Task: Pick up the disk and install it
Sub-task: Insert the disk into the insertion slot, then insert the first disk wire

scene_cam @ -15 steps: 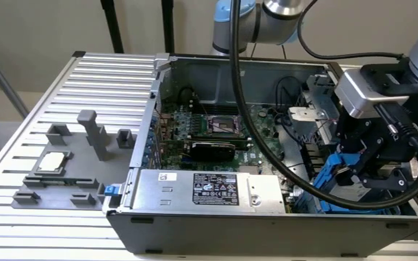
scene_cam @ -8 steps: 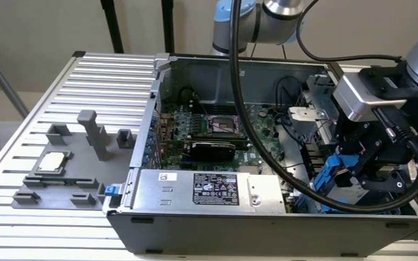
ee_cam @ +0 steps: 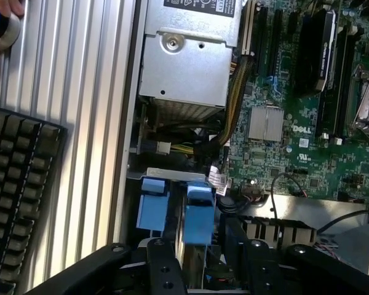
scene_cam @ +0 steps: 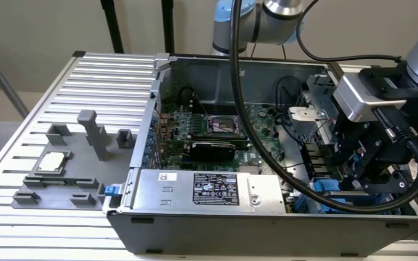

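The disk [ee_cam: 200,215] stands on edge in the drive bay at the corner of the open computer case [scene_cam: 267,228], and its bright blue carrier end faces the wrist camera. My gripper [ee_cam: 197,261] reaches down into that corner. Its black fingers [ee_cam: 163,267] sit on either side of the blue carrier, open around it. In the exterior view my gripper [scene_cam: 361,182] hangs low inside the case on the exterior view's right, with the blue of the disk [scene_cam: 326,186] just beside it. A second blue tab [ee_cam: 154,206] sits in the neighbouring slot.
The silver power supply box [scene_cam: 202,187] lies along the case's front wall, with the green motherboard [scene_cam: 216,130] behind it. A grey fixture plate holding a small square chip [scene_cam: 51,162] rests on the slatted table. A black keyboard [ee_cam: 18,184] and a person's hand [ee_cam: 0,24] are outside the case.
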You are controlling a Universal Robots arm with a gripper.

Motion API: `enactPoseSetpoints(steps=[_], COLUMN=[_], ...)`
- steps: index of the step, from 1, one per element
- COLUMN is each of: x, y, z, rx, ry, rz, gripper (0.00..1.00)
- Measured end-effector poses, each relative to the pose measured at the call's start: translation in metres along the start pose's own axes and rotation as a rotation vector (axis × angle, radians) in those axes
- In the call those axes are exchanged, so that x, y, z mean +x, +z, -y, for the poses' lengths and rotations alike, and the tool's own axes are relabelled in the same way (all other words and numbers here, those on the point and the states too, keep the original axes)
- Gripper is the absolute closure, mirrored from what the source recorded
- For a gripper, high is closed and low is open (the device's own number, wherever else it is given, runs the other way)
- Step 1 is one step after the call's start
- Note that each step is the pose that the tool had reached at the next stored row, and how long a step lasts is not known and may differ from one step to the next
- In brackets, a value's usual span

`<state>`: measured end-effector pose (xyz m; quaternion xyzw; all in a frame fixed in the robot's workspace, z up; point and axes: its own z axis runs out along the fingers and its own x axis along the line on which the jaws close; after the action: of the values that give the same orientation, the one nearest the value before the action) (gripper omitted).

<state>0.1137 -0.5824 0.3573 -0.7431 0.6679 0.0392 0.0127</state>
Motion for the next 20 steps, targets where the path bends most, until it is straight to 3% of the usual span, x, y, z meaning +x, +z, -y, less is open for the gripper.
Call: enactPoseSetpoints(steps=[17, 20], x=[0.0000, -0.0002], y=[-0.0004, -0.0083], z=[0.0001, 0.0032], rx=[0.0000, 0.0005], ry=[0.000, 0.000], rz=[-0.0001, 0.0047], gripper=[0.00, 0.00])
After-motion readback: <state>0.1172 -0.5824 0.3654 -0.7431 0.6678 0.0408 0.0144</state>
